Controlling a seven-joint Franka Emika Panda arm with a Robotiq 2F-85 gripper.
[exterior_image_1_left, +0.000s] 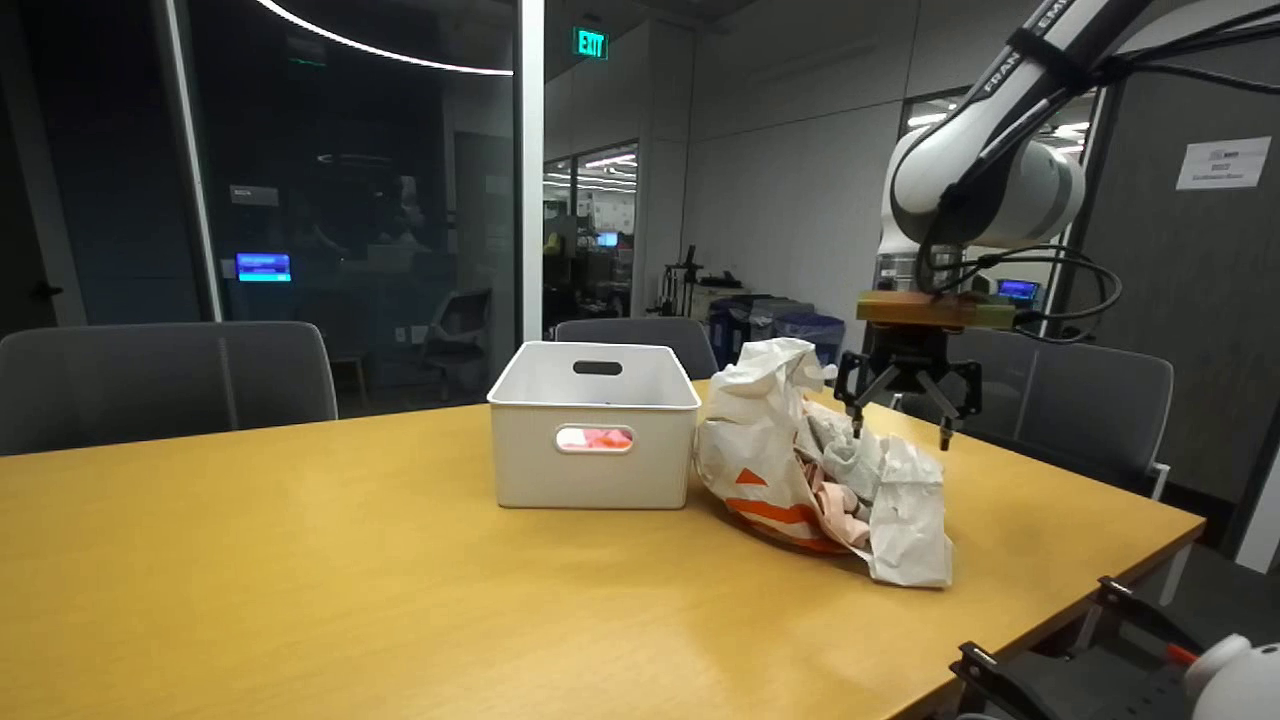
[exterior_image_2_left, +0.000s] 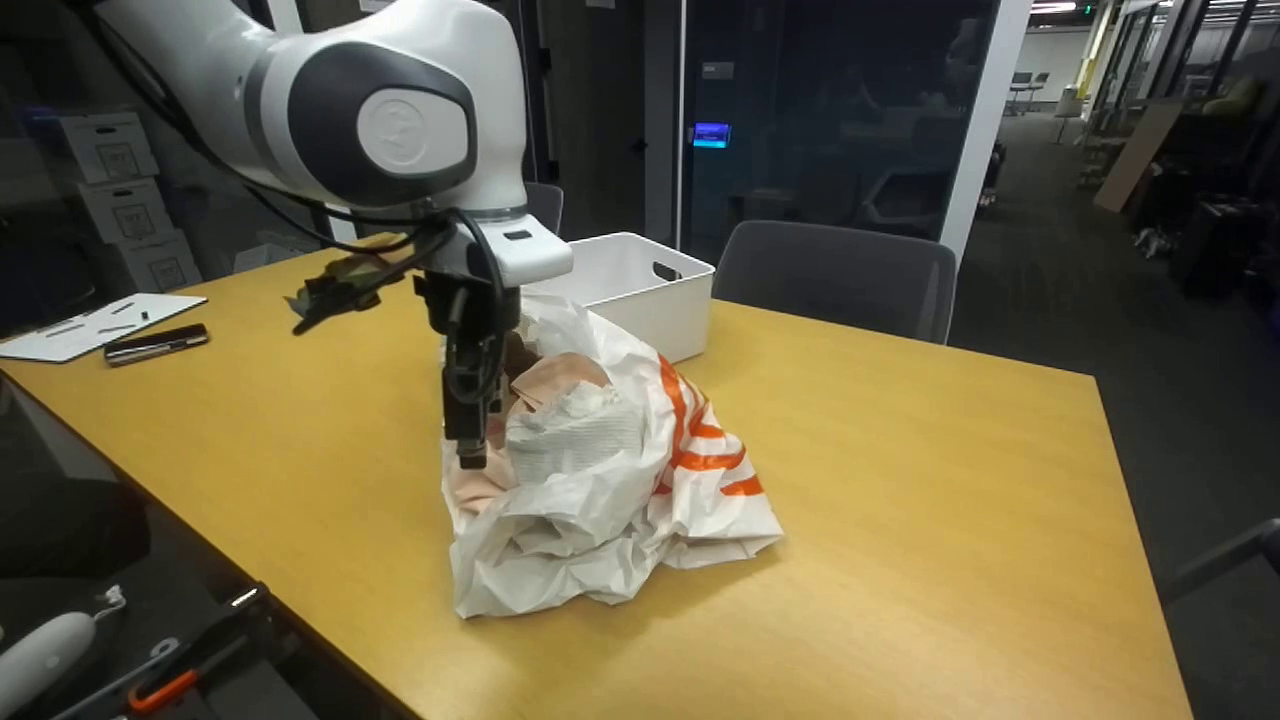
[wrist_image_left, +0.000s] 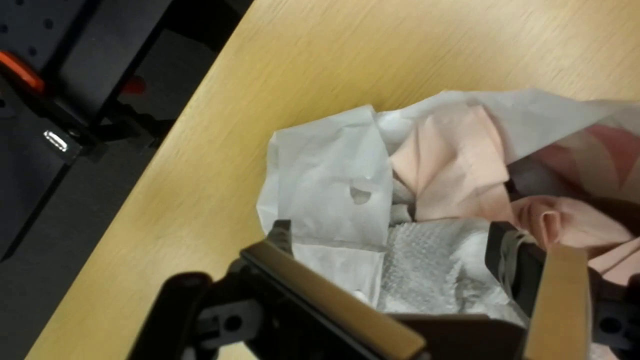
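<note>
Wrist view puts my gripper (wrist_image_left: 390, 237) above the mouth of a crumpled white bag (wrist_image_left: 335, 180), jaws spread wide and nothing caught between them. The relation that counts is straight down: a bunched grey cloth (wrist_image_left: 425, 265) lies under the gap, toward the jaw on that picture's right — too rumpled for me to read a long axis. Just past it, also lying in the bag's mouth, is folded peach cloth (wrist_image_left: 457, 165). From here the jaws look to hang apart from the cloth, though I can't rule out a light brush. Mine is the only arm (exterior_image_1_left: 915, 180) in sight, so no other tool is nearer. In both exterior views a white bin (exterior_image_1_left: 530, 475) stands on the far side of the bag from the gripper; something pink (exterior_image_1_left: 608, 438) shows through its handle slot. Bag and bin rest on a wood-toned table (exterior_image_1_left: 300, 580), whose edge runs past the tool on the side away from the bin. Around it I get grey chairs (exterior_image_2_left: 840, 275), dark glass panels (exterior_image_1_left: 400, 130) and — high behind the bin in an exterior view — a lit green exit sign (exterior_image_1_left: 590, 43).
</note>
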